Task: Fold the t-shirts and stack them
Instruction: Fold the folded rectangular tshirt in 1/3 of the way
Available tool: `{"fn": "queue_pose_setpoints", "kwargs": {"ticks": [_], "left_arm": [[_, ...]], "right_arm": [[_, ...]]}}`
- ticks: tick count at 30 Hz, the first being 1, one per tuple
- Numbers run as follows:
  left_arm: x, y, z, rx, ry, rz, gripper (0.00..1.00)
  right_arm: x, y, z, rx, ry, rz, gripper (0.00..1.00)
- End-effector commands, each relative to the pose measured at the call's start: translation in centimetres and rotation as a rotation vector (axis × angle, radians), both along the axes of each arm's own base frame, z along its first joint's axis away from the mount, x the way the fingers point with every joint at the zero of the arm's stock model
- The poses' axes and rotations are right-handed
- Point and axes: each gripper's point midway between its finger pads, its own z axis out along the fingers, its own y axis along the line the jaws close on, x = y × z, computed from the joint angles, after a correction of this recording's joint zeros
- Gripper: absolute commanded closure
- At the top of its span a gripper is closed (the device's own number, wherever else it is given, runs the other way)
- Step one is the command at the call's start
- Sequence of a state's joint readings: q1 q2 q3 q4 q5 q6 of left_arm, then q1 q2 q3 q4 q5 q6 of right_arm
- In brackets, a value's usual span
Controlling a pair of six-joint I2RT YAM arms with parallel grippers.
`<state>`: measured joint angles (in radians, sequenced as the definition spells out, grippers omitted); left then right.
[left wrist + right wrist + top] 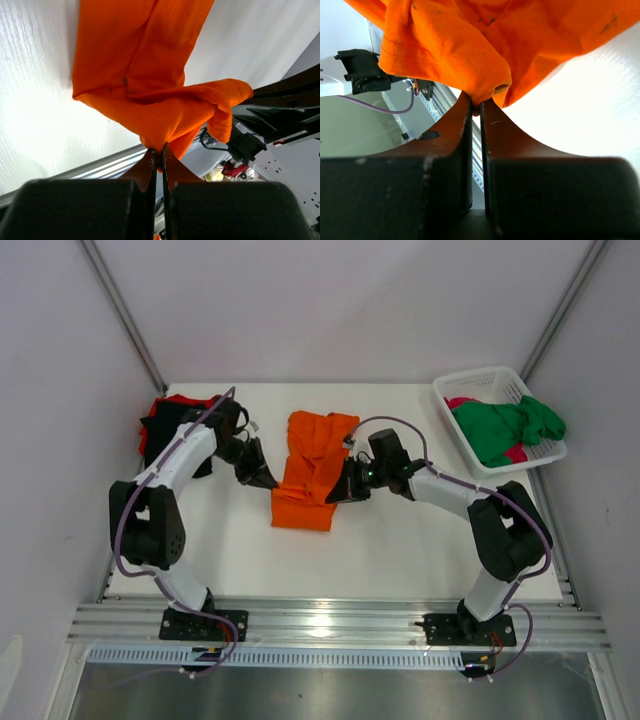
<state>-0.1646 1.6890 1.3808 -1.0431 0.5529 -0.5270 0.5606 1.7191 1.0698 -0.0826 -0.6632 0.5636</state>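
Observation:
The bright orange t-shirt [312,468] lies in a long narrow fold in the middle of the table. My left gripper [268,480] is shut on its left edge, and the cloth [150,100] bunches above my tips in the left wrist view. My right gripper [337,491] is shut on its right edge, where the cloth [470,45] hangs over my tips in the right wrist view. Both hold the near part of the shirt slightly raised. A folded red and black t-shirt stack [172,420] sits at the back left. Green [510,425] and magenta-pink [462,403] shirts lie in the basket.
The white lattice basket [462,386] stands at the back right, near the table's right edge. A metal rail [340,625] runs along the near edge by the arm bases. White walls close in the table at the back and sides.

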Motion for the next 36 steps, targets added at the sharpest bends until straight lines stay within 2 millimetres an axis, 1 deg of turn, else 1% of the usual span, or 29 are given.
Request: {"fn": "queue_pose_setpoints", "kwargs": {"ticks": [1, 3, 7, 8, 9, 11, 13, 15, 17, 18, 19, 21, 22, 24, 25, 26, 31, 36], "left_arm": [[0.9, 0.6, 0.3, 0.007, -0.005, -0.031, 0.97], [1.3, 0.6, 0.2, 0.011, -0.008, -0.034, 0.96], [1.4, 0.7, -1.1, 0.022, 0.023, -0.040, 0.96], [1.3, 0.7, -1.8, 0.024, 0.042, -0.040, 0.96], [1.5, 0.7, -1.9, 0.025, 0.038, -0.041, 0.96], [1.3, 0.7, -3.0, 0.029, 0.064, -0.043, 0.96], [1.1, 0.7, -3.5, 0.031, 0.078, -0.044, 0.96], [1.2, 0.8, -4.0, 0.038, 0.084, -0.045, 0.96], [1.5, 0.8, -4.2, 0.041, 0.083, -0.048, 0.96], [1.5, 0.9, -4.6, 0.048, 0.097, -0.049, 0.96], [2.0, 0.9, -4.4, 0.049, 0.089, -0.050, 0.96], [2.3, 0.8, -5.0, 0.052, 0.108, -0.058, 0.97], [2.8, 0.8, -4.7, 0.052, 0.096, -0.059, 0.97], [3.2, 0.8, -4.8, 0.055, 0.101, -0.063, 0.97], [3.4, 0.7, -4.7, 0.054, 0.098, -0.064, 0.97], [3.7, 0.7, -4.6, 0.053, 0.096, -0.065, 0.97], [4.0, 0.7, -4.8, 0.054, 0.100, -0.069, 0.97], [4.2, 0.5, -4.9, 0.046, 0.098, -0.069, 0.96]], "right_arm": [[1.1, -0.4, -0.2, -0.017, -0.021, -0.012, 1.00], [1.0, -0.5, -0.4, -0.021, -0.022, -0.009, 1.00], [1.0, -0.7, -0.9, -0.031, -0.012, -0.013, 1.00], [1.0, -0.7, -1.0, -0.031, -0.011, -0.013, 1.00], [1.1, -0.7, -1.3, -0.033, -0.005, -0.016, 1.00], [1.1, -0.7, -1.5, -0.036, 0.000, -0.015, 1.00], [1.1, -0.7, -1.7, -0.038, 0.005, -0.012, 1.00], [1.4, -0.9, -2.0, -0.040, 0.011, -0.016, 1.00], [1.7, -1.0, -2.8, -0.046, 0.028, -0.021, 1.00], [2.1, -0.8, -2.7, -0.040, 0.026, -0.019, 1.00], [2.4, -1.0, -3.4, -0.048, 0.040, -0.024, 1.00], [2.8, -0.9, -3.8, -0.053, 0.049, -0.023, 1.00], [3.2, -0.6, -3.6, -0.053, 0.037, -0.018, 1.00], [3.5, -0.6, -4.3, -0.068, 0.049, -0.016, 1.00], [4.0, -0.5, -4.1, -0.065, 0.040, -0.015, 1.00], [4.1, -0.5, -4.5, -0.071, 0.048, -0.013, 1.00], [4.5, -0.4, -5.1, -0.074, 0.058, -0.016, 1.00], [4.6, -0.3, -5.0, -0.065, 0.060, -0.025, 1.00]]}}
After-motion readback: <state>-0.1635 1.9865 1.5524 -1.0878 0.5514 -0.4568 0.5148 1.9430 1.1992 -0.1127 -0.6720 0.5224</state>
